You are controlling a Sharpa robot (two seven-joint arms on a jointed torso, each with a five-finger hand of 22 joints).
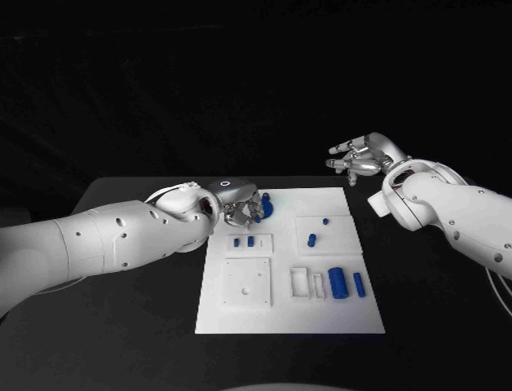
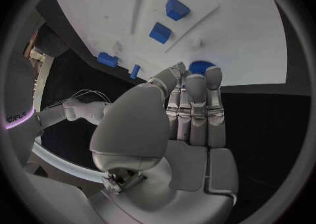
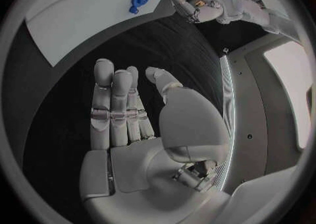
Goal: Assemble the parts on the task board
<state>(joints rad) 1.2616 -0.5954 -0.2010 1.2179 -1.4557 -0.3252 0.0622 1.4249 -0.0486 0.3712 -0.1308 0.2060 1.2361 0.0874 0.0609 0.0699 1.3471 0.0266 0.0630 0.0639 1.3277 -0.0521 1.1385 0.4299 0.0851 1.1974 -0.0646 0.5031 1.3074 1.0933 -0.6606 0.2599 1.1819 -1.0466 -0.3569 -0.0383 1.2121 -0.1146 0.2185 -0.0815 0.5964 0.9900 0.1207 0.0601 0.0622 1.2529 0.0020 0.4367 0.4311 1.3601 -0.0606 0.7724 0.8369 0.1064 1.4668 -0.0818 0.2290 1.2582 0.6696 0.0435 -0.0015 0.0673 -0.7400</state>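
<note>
Left hand: the left hand (image 1: 242, 205) hangs low over the far left corner of the task board (image 1: 244, 322), fingers pointing down beside a round blue part (image 1: 264, 209). From its own wrist the fingers (image 2: 195, 109) lie side by side, close together, tips just short of that same round blue part (image 2: 199, 67). Nothing shows between them; I take the hand as empty, fingers closed, not extended.

Key relation: the round part lies just ahead of the left fingertips, toward the board's far edge. The left hand is much the nearer of the two.

Mid-board parts: two small blue pegs (image 1: 243, 241) stand in a raised white block near the left arm; two short blue pieces sit in the block to their right.

Near-edge parts: a plain square white block (image 1: 247, 283), then a slotted white frame (image 1: 306, 282), then two long blue bars (image 1: 346, 283) lying with their long axes running from the robot toward the far edge.

Right hand: the right hand (image 1: 362, 158) is raised past the board's far right corner, well apart from every part, fingers (image 3: 115, 110) loosely spread and holding nothing.

Obstruction: as I judge it, nothing stands between the left fingers and the round part; the two pegs sit close under the left wrist and could be brushed.
</note>
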